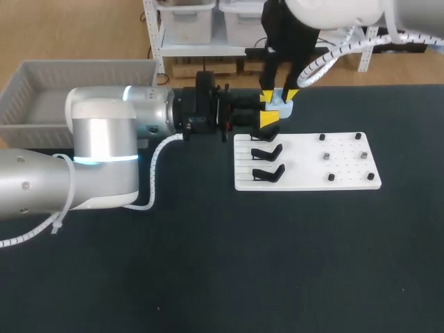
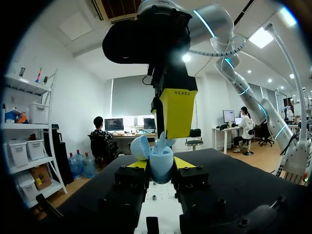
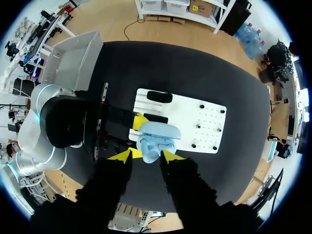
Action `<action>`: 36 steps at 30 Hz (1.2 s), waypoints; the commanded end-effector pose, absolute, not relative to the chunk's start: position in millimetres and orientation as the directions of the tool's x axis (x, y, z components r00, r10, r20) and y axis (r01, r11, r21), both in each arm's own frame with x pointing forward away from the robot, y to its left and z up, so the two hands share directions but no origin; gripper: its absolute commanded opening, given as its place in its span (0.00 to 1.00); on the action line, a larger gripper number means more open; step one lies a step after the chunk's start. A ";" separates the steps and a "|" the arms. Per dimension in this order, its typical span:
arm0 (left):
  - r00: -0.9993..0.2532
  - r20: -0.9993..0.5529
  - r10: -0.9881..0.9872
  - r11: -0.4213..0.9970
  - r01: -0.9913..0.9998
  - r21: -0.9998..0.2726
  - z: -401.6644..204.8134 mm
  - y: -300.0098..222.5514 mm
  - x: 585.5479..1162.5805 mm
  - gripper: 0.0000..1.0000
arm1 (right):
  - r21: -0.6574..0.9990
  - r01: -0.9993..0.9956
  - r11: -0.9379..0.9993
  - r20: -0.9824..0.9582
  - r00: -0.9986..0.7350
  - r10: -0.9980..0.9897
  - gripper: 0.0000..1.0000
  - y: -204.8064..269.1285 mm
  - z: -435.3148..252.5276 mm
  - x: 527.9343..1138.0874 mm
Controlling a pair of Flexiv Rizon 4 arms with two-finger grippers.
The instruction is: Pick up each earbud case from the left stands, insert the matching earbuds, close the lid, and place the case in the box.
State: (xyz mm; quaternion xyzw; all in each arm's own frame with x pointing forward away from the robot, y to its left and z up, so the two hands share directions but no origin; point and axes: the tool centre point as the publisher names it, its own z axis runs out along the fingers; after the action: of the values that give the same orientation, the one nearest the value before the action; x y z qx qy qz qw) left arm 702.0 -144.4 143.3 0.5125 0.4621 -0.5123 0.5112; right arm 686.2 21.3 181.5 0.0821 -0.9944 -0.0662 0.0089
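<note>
One open earbud case (image 2: 161, 165) sits pinched in the left jaws, right jaws spread above

Dark table (image 1: 229, 263) — a white pegged board (image 1: 298, 170) lies on it.

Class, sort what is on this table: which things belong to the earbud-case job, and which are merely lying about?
Job: open light-blue earbud case, held in the left pincer; right pincer at the case; black stands on the white board; grey box.
Merely there: small pegs on the board's other half, use unclear; dark table.
</note>
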 end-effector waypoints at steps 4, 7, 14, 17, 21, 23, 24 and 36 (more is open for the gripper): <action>0.050 -0.997 -0.051 -0.045 0.998 0.052 143.0 -144.1 700.5 0.00 | 0.145 -0.153 0.977 0.010 -0.988 -0.156 1.00 19.4 185.3 685.4; 0.050 -0.997 -0.051 -0.045 0.998 0.052 143.0 -144.1 700.5 0.00 | 0.151 -0.150 0.977 0.015 -0.988 -0.154 1.00 19.2 185.6 684.8; 0.050 -0.997 -0.051 -0.045 0.998 0.052 143.0 -144.1 700.5 0.00 | 0.157 -0.134 0.978 0.003 -0.991 -0.136 1.00 13.8 192.4 679.6; 0.050 -0.997 -0.051 -0.045 0.998 0.052 143.0 -144.1 700.5 0.00 | 0.153 -0.096 0.984 -0.018 -0.995 -0.094 1.00 5.0 194.9 680.6; 0.050 -0.997 -0.051 -0.045 0.998 0.052 143.0 -144.1 700.5 0.00 | 0.145 -0.021 0.989 -0.033 -0.999 -0.017 1.00 -12.8 193.2 686.0; 0.050 -0.997 -0.051 -0.045 0.998 0.052 143.0 -144.1 700.5 0.00 | 0.142 0.011 0.990 -0.040 -0.999 0.016 1.00 -20.7 192.7 687.8; 0.050 -0.997 -0.051 -0.045 0.998 0.052 143.0 -144.1 700.5 0.00 | 0.136 0.024 0.990 -0.046 -0.998 0.031 1.00 -24.0 192.3 688.2; 0.050 -0.997 -0.051 -0.045 0.998 0.052 143.0 -144.1 700.5 0.00 | 0.127 0.079 0.989 -0.036 -0.996 0.084 1.00 -41.5 185.2 685.4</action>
State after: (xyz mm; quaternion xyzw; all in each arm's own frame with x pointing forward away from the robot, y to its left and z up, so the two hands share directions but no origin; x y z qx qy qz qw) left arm 702.0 -144.3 143.3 0.5125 0.4621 -0.5123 0.5112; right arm 690.7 -40.0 186.8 -0.0389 -0.9973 -0.0617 -0.0103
